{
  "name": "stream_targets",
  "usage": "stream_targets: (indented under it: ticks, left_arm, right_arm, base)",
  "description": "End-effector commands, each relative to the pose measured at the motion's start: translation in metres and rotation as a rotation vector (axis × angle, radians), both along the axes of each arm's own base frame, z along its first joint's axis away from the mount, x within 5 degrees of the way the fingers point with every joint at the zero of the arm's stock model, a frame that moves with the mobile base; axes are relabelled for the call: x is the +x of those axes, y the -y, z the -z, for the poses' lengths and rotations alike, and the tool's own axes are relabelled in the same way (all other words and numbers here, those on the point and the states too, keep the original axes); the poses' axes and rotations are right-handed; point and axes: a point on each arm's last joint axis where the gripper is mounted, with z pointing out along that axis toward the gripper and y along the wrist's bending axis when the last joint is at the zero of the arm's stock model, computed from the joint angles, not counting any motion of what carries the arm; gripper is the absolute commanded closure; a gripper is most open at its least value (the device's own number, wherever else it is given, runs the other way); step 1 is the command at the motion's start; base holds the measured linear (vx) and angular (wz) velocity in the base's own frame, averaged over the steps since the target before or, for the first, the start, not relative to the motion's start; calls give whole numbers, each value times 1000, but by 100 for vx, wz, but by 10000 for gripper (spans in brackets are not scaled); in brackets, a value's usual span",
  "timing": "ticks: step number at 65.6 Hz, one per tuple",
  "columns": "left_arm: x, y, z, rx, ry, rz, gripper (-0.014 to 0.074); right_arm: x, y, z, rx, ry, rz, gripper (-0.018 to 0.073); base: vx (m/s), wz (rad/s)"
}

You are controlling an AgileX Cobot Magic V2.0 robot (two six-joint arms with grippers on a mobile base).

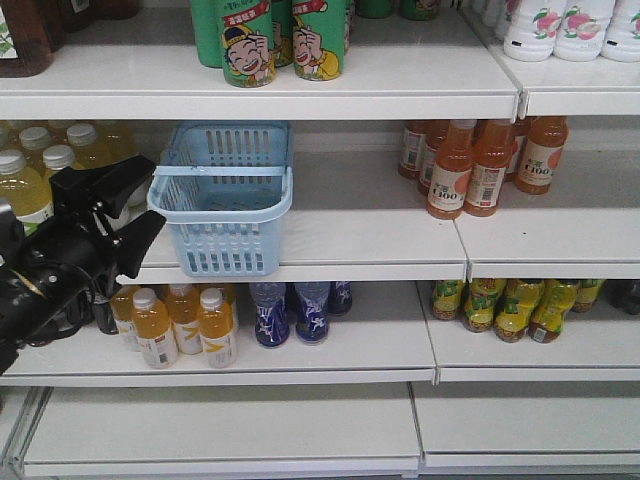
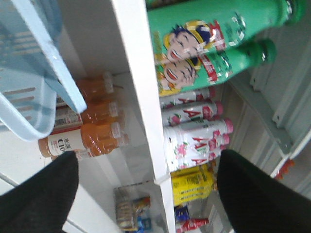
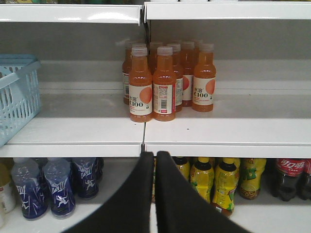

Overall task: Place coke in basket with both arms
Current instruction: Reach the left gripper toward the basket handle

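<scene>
Since the coke (image 3: 290, 175) stands on the lower shelf (image 3: 272, 213), well apart from the basket (image 1: 225, 200), and looks full, heavy and slick, a firm hold round its stiff body seems wisest; left gripper (image 2: 146, 155) gapes wide, right gripper (image 3: 155, 156) is pinched together, empty.

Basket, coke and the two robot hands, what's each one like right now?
basket: upright on the middle shelf, nothing seen inside.
coke: standing on the lower shelf, not touched by either gripper.
left gripper: open, holding nothing.
right gripper: shut, holding nothing.
</scene>
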Motion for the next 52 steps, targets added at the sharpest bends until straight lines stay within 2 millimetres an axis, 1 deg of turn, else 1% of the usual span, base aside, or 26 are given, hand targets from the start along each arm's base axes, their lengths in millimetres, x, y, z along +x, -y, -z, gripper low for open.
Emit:
stream_targets:
  ticks: [1, 5, 10, 18, 23, 35, 42, 52]
  left_arm:
    - [22, 0, -7, -83, 101, -10, 27]
    - [38, 3, 0, -78, 97, 4, 27]
    - [56, 6, 1, -71, 121, 20, 27]
    - [79, 8, 0, -70, 149, 19, 27]
    - [89, 8, 1, -56, 137, 9, 27]
    - [102, 6, 8, -13, 54, -27, 27]
    - [110, 7, 12, -9, 47, -33, 27]
    - [123, 8, 11, -17, 60, -34, 35]
  right_arm:
    - [-1, -1, -5, -16, 80, -10, 564]
    - [-1, -1, -5, -16, 80, -10, 564]
    - [-1, -1, -5, -16, 80, -10, 564]
    - [-1, -1, -5, -16, 80, -10, 564]
    - [-1, -1, -5, -16, 80, -10, 564]
    - [-1, -1, -5, -16, 80, -10, 564]
    - [-1, -1, -5, -16, 80, -10, 564]
    - [-1, -1, -5, -16, 80, -10, 564]
  base:
    - [0, 0]
    - [0, 0]
    - [0, 0]
    - [0, 0]
    - [0, 0]
    - [0, 0]
    - [0, 0]
    - [0, 0]
